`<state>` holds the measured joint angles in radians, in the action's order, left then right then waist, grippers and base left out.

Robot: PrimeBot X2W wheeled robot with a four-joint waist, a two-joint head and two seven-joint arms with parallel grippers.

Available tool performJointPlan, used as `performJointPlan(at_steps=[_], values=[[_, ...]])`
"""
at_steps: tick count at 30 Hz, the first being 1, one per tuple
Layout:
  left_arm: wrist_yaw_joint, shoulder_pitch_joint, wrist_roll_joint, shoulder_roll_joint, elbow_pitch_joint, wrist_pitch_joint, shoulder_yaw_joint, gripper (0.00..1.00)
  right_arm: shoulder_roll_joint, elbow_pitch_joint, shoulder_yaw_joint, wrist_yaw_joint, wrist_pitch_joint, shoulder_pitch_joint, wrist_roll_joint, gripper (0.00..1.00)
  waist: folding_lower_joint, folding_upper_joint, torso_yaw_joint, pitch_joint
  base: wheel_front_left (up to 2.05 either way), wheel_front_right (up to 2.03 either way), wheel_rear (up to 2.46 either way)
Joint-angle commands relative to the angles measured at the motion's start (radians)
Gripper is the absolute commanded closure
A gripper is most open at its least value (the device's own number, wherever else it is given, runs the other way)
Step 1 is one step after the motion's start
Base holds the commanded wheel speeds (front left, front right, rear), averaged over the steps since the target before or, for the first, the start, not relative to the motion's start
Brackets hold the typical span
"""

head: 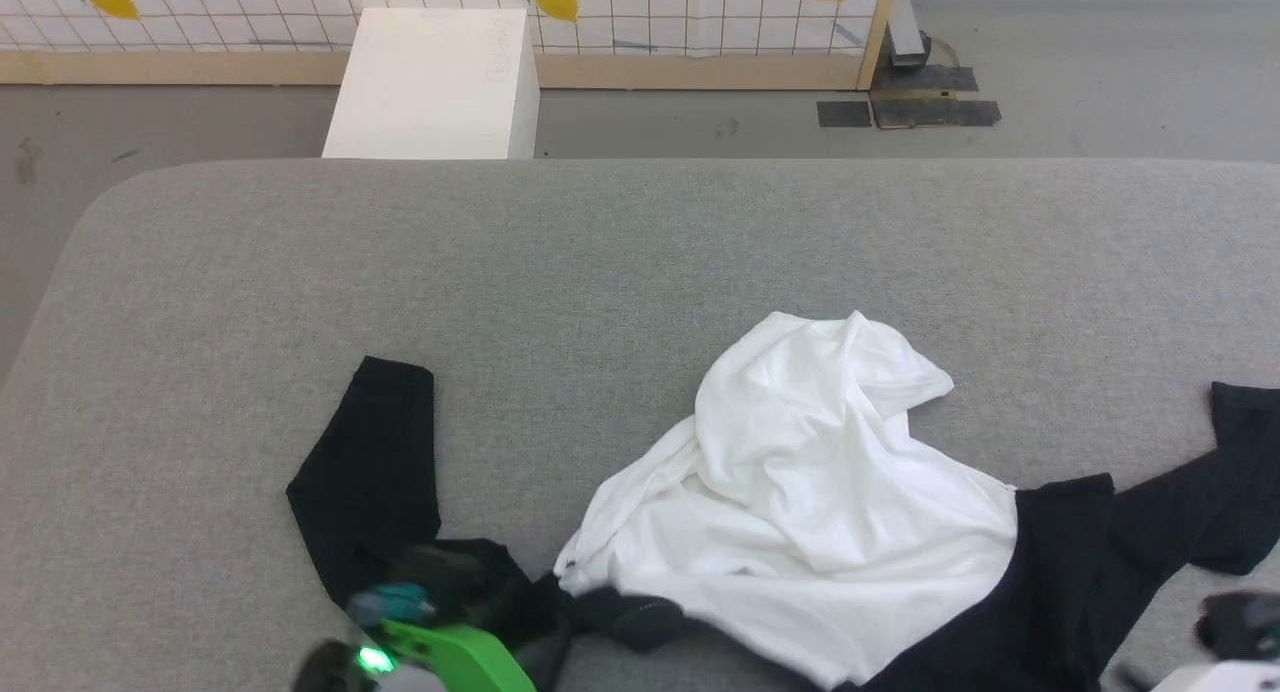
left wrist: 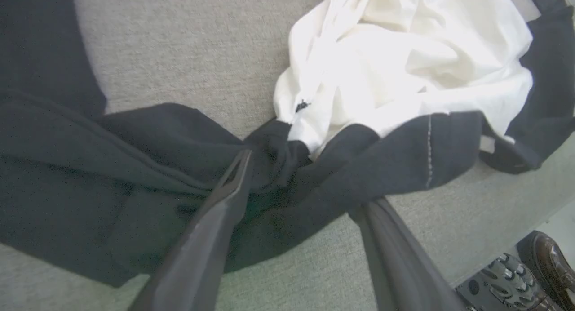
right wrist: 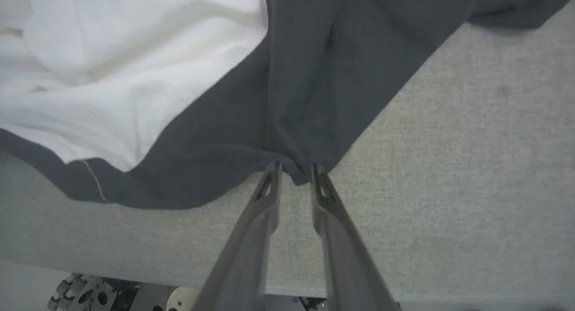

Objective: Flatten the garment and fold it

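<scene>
The shirt (head: 800, 492) lies near the front edge of the table (head: 600, 252), white body heaped in folds, one black sleeve (head: 370, 472) thrown out to the left and the other (head: 1150, 532) to the right. It is spread sideways but not flat. Each gripper sits at a black shoulder, probably because those are the spots for pulling the cloth wide.

The left gripper (left wrist: 305, 185) stands wide apart, with cloth draped loosely across it. The right gripper (right wrist: 294, 171) is narrowly apart with a pucker of black cloth between its tips — whether it pinches, I cannot tell.

The table is grey, felt-like, round-cornered. Beyond it are a grey floor (head: 1100, 62), a white box (head: 430, 82) and a lemon-printed screen (head: 650, 12).
</scene>
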<state>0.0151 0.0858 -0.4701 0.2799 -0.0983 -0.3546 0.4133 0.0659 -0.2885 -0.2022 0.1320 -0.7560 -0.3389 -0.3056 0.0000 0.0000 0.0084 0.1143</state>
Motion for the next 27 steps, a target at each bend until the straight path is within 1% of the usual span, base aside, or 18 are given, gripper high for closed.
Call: performJointPlan(at_steps=[1, 3, 5, 7, 9, 11, 13, 16, 18, 22, 25, 26, 27], values=[[-0.012, 0.004, -0.011, -0.003, -0.029, 0.032, -0.026, 0.00, 0.003, -0.041, -0.010, -0.001, 0.017, 0.024, 0.014, 0.00, 0.0000, 0.0000, 0.006, -0.005, 0.00, 0.00, 0.00], [-0.022, -0.002, -0.009, -0.008, -0.060, 0.091, -0.059, 0.00, 0.009, -0.089, -0.002, -0.001, 0.063, 0.060, 0.021, 0.00, 0.0000, 0.0000, 0.014, -0.010, 0.00, 0.00, 0.00], [-0.022, -0.011, -0.006, -0.014, -0.068, 0.160, -0.084, 0.00, 0.020, -0.117, 0.016, -0.001, 0.144, 0.110, 0.034, 0.00, 0.0000, 0.0000, 0.024, -0.013, 0.00, 0.00, 0.00], [-0.028, -0.024, 0.017, -0.019, -0.061, 0.228, -0.101, 0.00, 0.026, -0.110, 0.053, -0.001, 0.223, 0.164, 0.045, 0.00, 0.0000, 0.0000, 0.034, -0.012, 0.00, 0.00, 0.00], [-0.042, -0.042, 0.050, -0.028, -0.041, 0.302, -0.114, 0.00, 0.029, -0.072, 0.099, -0.001, 0.293, 0.221, 0.052, 0.00, 0.0000, 0.0000, 0.049, -0.008, 0.00, 0.00, 0.00], [-0.053, -0.067, 0.084, -0.040, -0.012, 0.368, -0.115, 0.00, 0.036, -0.005, 0.154, -0.001, 0.331, 0.272, 0.058, 0.00, 0.0000, 0.0000, 0.066, 0.000, 0.00, 0.00, 0.00], [-0.064, -0.097, 0.109, -0.061, 0.021, 0.436, -0.114, 0.00, 0.039, 0.080, 0.200, -0.001, 0.346, 0.323, 0.064, 0.00, 0.0000, 0.0000, 0.086, 0.010, 0.00, 0.00, 0.00], [-0.084, -0.139, 0.144, -0.090, 0.065, 0.513, -0.107, 0.00, 0.041, 0.218, 0.256, -0.001, 0.330, 0.406, 0.066, 0.00, 0.0000, 0.0000, 0.115, 0.035, 0.00, 0.00, 0.00], [-0.092, -0.168, 0.160, -0.105, 0.100, 0.549, -0.105, 0.00, 0.043, 0.310, 0.285, -0.001, 0.293, 0.467, 0.077, 0.00, 0.0000, 0.0000, 0.134, 0.055, 0.00, 0.00, 0.00], [-0.092, -0.216, 0.167, -0.135, 0.161, 0.587, -0.101, 0.00, 0.030, 0.491, 0.311, -0.001, 0.175, 0.593, 0.085, 0.00, 0.0000, 0.0000, 0.171, 0.091, 0.00, 0.00, 0.00], [-0.086, -0.239, 0.167, -0.150, 0.194, 0.600, -0.099, 0.00, 0.037, 0.589, 0.337, -0.001, 0.074, 0.661, 0.094, 0.00, 0.0000, 0.0000, 0.195, 0.110, 0.00, 0.00, 0.00], [-0.082, -0.247, 0.167, -0.154, 0.204, 0.603, -0.097, 0.00, 0.042, 0.612, 0.340, -0.001, 0.058, 0.689, 0.095, 0.59, 0.0000, 0.0000, 0.204, 0.118, 0.00, 0.00, 0.00], [-0.080, -0.253, 0.167, -0.157, 0.211, 0.606, -0.097, 0.00, 0.047, 0.627, 0.341, -0.001, 0.055, 0.712, 0.098, 1.00, 0.0000, 0.0000, 0.210, 0.123, 0.00, 0.00, 0.00]])
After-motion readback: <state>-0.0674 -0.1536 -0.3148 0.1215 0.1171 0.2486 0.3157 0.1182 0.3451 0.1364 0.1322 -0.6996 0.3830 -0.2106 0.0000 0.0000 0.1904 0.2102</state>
